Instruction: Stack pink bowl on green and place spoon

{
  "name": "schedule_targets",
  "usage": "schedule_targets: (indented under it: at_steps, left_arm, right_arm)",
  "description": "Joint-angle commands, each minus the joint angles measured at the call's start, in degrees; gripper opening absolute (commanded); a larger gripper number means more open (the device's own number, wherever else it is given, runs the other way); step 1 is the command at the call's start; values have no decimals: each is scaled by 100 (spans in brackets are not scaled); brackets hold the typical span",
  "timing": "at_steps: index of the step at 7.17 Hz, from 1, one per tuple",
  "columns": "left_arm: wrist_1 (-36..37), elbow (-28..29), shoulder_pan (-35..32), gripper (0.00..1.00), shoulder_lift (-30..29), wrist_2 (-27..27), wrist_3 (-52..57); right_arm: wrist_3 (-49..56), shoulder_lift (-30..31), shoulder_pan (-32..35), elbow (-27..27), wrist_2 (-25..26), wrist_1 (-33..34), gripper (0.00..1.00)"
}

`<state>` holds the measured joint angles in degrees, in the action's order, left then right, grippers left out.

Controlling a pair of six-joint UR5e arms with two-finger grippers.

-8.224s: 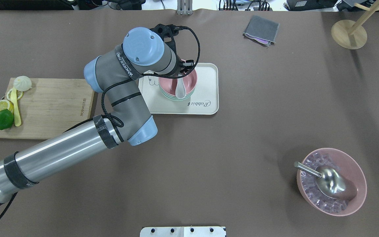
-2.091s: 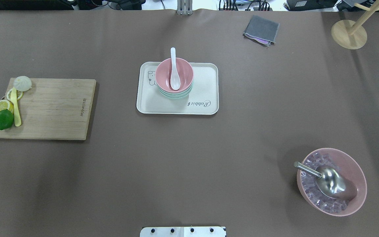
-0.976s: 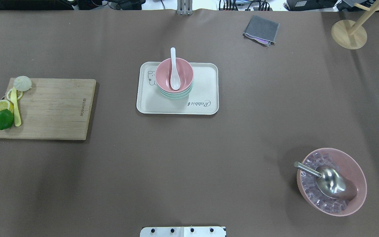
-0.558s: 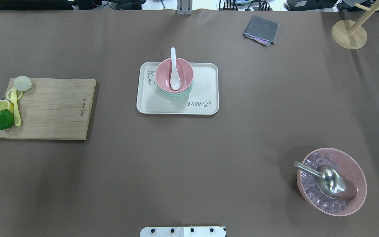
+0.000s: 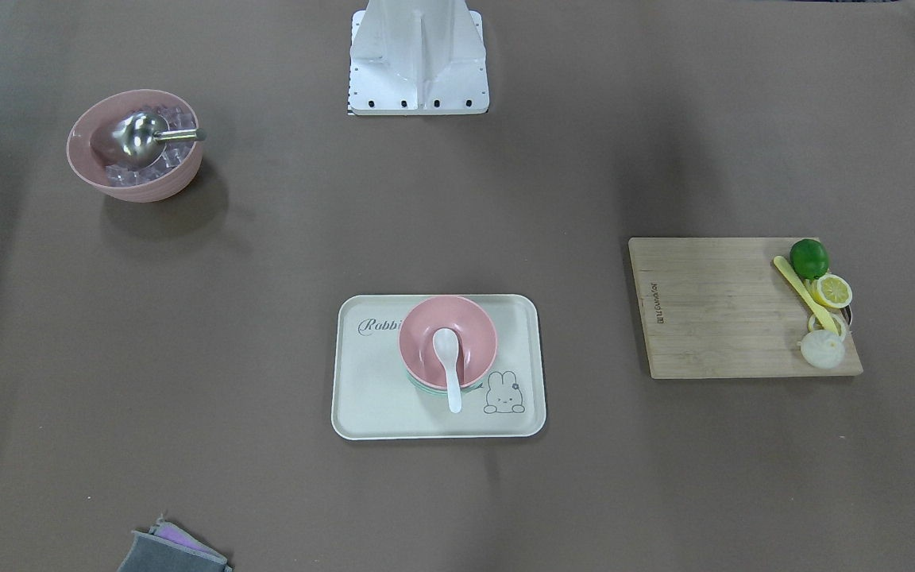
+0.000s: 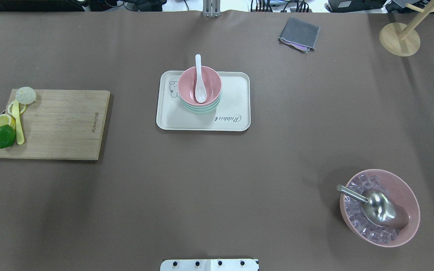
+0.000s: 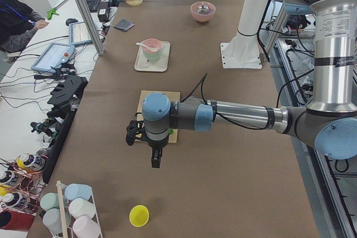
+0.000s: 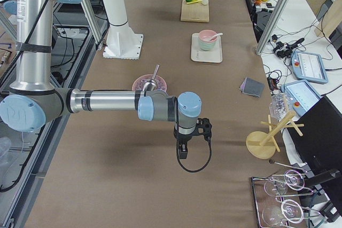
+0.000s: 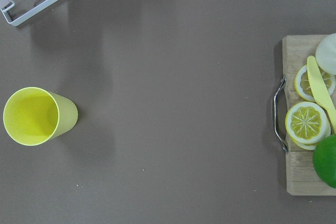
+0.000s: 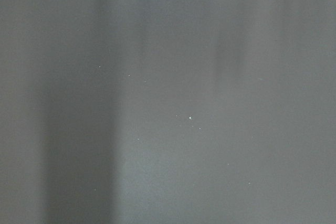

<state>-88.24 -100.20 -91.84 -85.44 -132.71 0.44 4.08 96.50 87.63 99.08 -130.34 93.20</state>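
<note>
On the tray (image 6: 236, 94), green bowl (image 6: 202, 110) mostly hidden beneath pink bowl (image 6: 212, 85) with spoon (image 6: 200, 92).

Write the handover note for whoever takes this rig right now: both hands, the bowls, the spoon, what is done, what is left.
Left hand: hangs above the table past the wooden cutting board, far from the tray. It is open.
Right hand: hangs above the table toward its other end. Open or shut, cannot tell.
Things: the small pink bowl sits nested on the pale green bowl on the cream rectangular tray. The white ceramic spoon lies in the pink bowl, handle out over the rim.
Done: stack made, spoon placed.
Left: nothing apparent.
</note>
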Motion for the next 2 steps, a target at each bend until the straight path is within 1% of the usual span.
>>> schedule_targets:
  at_steps: [1, 2]
  left_arm:
    - [0, -17, 0, 98, 1, 0, 0]
    - [0, -17, 0, 98, 1, 0, 0]
  right_arm:
    - [-4, 0, 0, 15, 0, -3, 100]
    - [5, 0, 0, 15, 0, -3, 100]
